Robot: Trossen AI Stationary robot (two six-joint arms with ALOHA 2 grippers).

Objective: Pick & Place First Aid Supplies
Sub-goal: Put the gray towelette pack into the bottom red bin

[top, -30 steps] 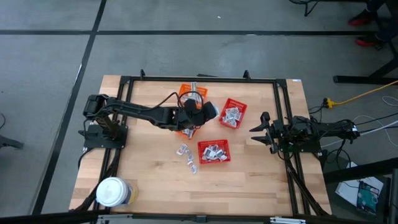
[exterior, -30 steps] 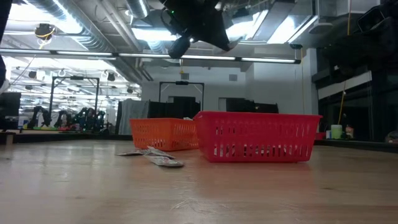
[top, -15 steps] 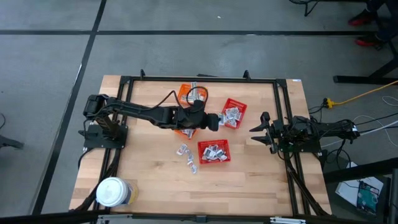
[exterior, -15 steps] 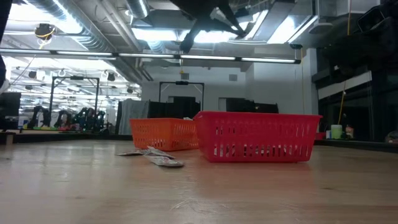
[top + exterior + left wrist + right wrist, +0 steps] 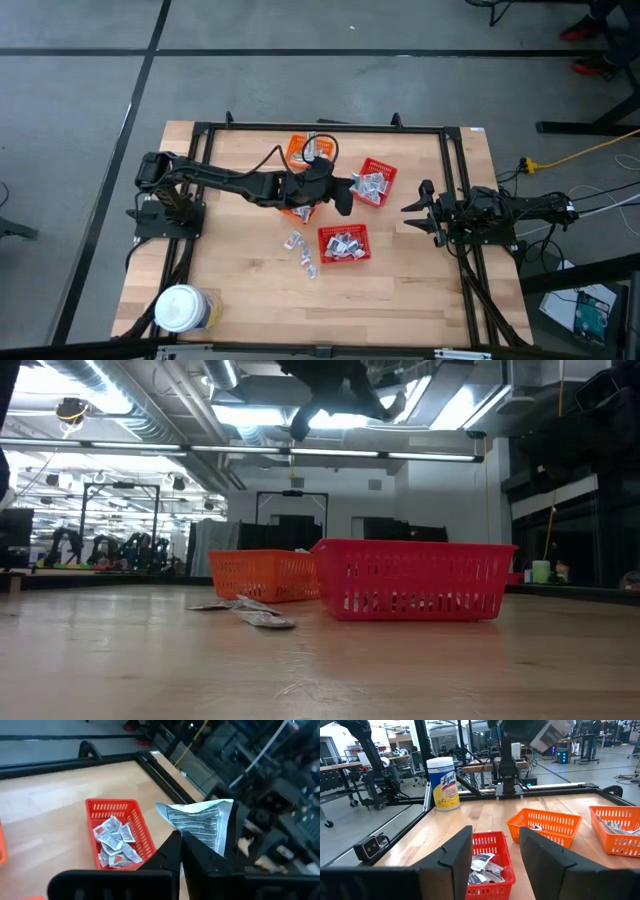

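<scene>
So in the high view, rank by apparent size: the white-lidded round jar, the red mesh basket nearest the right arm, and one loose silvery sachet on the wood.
1. White-lidded round jar
2. Red mesh basket, slightly smaller, partly hidden by the left gripper's packet
3. Loose silvery sachet, smallest

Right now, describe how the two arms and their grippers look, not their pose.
Both arms are dark, near-black jointed links on black bases at the table's sides. The left gripper has slim dark fingers that taper toward the tips. The right gripper has broad, flat, matte black fingers. Black cables loop over the left arm; more trail behind the right.
</scene>
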